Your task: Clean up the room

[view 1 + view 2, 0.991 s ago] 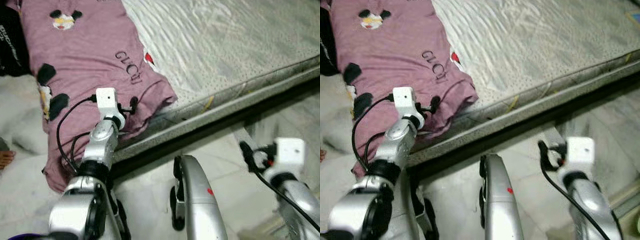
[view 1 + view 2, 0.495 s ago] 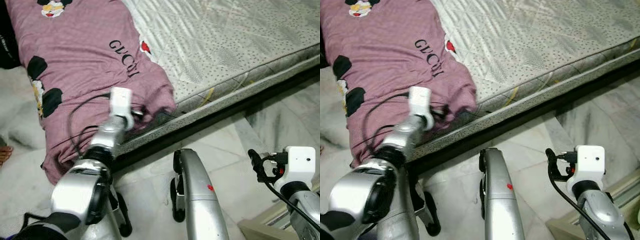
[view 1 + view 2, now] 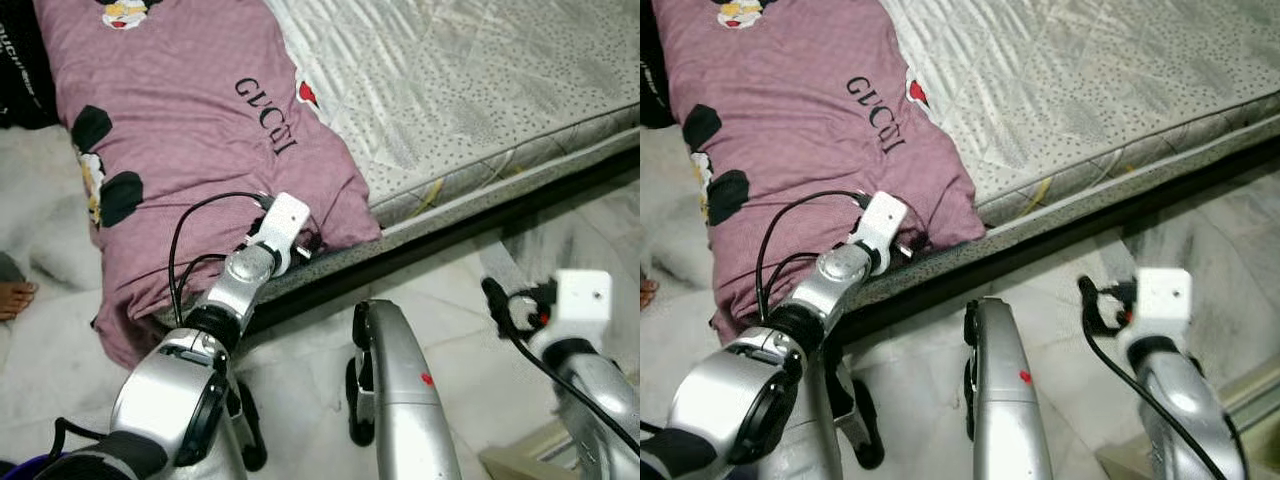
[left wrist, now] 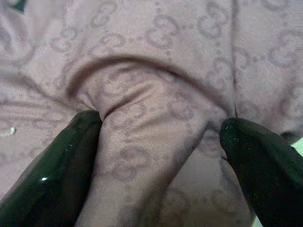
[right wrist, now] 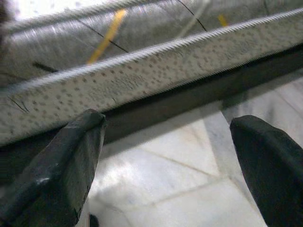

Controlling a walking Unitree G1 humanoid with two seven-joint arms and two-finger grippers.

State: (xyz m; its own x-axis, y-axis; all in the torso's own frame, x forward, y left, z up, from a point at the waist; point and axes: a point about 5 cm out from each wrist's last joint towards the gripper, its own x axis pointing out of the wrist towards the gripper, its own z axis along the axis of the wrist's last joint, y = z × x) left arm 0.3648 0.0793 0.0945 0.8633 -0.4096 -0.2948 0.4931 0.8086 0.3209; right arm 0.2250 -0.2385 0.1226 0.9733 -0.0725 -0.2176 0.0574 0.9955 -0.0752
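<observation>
A mauve cloth with black lettering and cartoon-mouse prints lies spread on the left part of the mattress point(image 3: 470, 90), its hem hanging over the near edge. My left gripper point(image 3: 305, 240) is at that hem near the cloth's corner. In the left wrist view the left gripper point(image 4: 161, 156) is open, with its fingers point(image 4: 57, 165) pressed into the cloth on either side of a raised fold. My right gripper point(image 3: 500, 305) hangs open over the floor below the mattress edge, with nothing between its fingers point(image 5: 61, 161).
The grey quilted mattress sits low on a dark base point(image 5: 156, 99) above a white marble floor point(image 3: 450, 290). A person's bare foot point(image 3: 15, 298) rests at the far left on the marble floor. A black garment point(image 3: 15, 70) lies beyond the cloth.
The view has shifted a little. My left gripper has slid along the cloth's hem toward its corner and settled at the mattress edge. The right arm has stayed low over the floor.
</observation>
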